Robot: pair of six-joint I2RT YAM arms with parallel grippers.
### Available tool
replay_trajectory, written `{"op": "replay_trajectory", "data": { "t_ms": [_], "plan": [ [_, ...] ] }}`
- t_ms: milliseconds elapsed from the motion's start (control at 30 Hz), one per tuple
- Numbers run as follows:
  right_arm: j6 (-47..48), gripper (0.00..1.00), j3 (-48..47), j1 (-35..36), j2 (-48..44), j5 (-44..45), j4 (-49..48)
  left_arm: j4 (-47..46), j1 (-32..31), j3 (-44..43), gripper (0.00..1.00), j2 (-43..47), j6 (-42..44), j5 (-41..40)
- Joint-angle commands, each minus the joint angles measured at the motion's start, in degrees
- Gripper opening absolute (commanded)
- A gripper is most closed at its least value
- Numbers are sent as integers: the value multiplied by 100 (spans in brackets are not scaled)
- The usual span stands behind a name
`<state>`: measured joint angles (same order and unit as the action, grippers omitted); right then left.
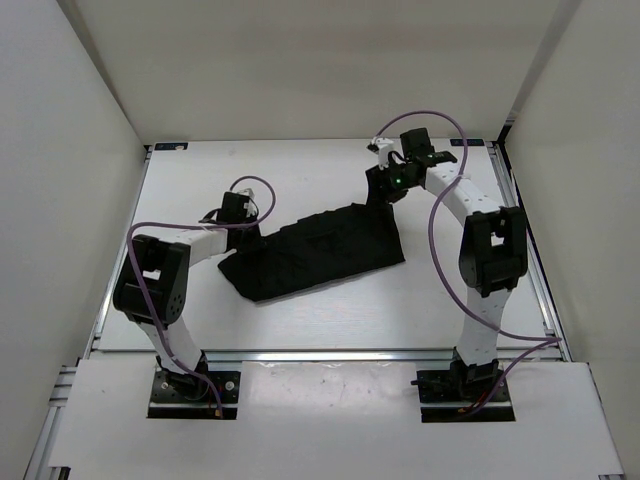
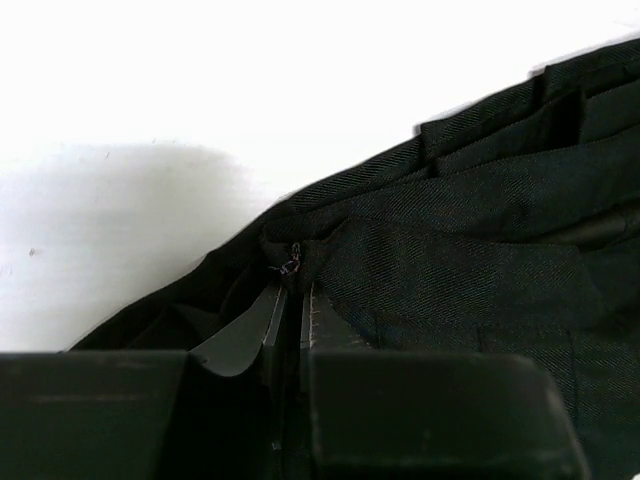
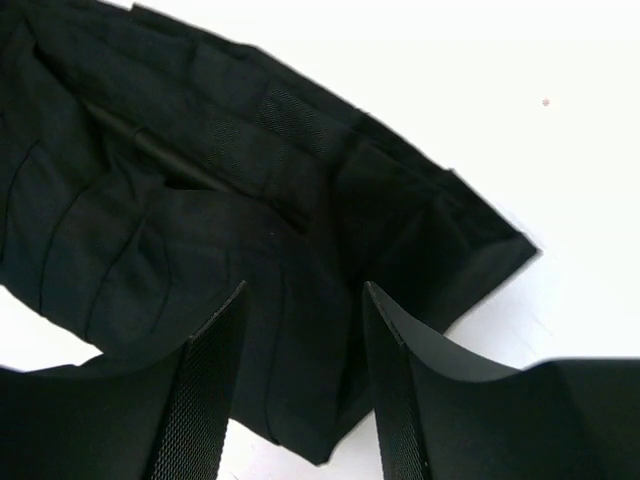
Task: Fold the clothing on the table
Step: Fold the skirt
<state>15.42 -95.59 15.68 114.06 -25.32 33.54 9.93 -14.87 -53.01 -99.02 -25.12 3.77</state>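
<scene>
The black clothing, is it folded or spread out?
Partly folded: the clothing lies as a narrow band on the table, with stacked layers along its edge.

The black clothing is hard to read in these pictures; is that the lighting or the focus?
Top external: even light, the clothing shows faint creases but little detail. Left wrist: the table is washed out to white, with a soft grey shadow beside the clothing. Right wrist: folds fairly sharp, table overexposed.
</scene>
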Motion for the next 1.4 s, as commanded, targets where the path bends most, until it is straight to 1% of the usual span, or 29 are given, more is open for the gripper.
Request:
{"op": "replay_trajectory", "data": {
  "t_ms": [0,200,400,567,700,867,1000,1267,1333,1367],
  "plan": [
    [110,54,-100,75,116,-377,83,325,-42,-183,0,-144,183,-228],
    [93,49,58,5,301,-526,-58,316,54,-306,0,-337,201,-139],
    [172,49,-65,-4,529,-316,-14,386,90,-403,0,-337,245,-52],
    [198,49,-187,-118,652,-386,-31,404,116,-403,0,-390,289,-8],
    [207,47,-293,-188,767,-360,-14,474,134,-420,0,-407,298,-16],
    [137,47,-407,-285,845,-333,-14,483,160,-420,0,-398,333,-25],
    [84,46,-478,-346,855,-561,-32,483,152,-429,0,-407,359,-8],
    [102,45,-347,-101,943,-799,39,536,151,-482,0,-451,315,18],
    [58,44,-285,-100,943,-965,-5,527,134,-482,0,-469,298,10],
    [49,42,-293,-92,977,-1001,-14,501,134,-482,0,-451,272,36]
  ]
}}
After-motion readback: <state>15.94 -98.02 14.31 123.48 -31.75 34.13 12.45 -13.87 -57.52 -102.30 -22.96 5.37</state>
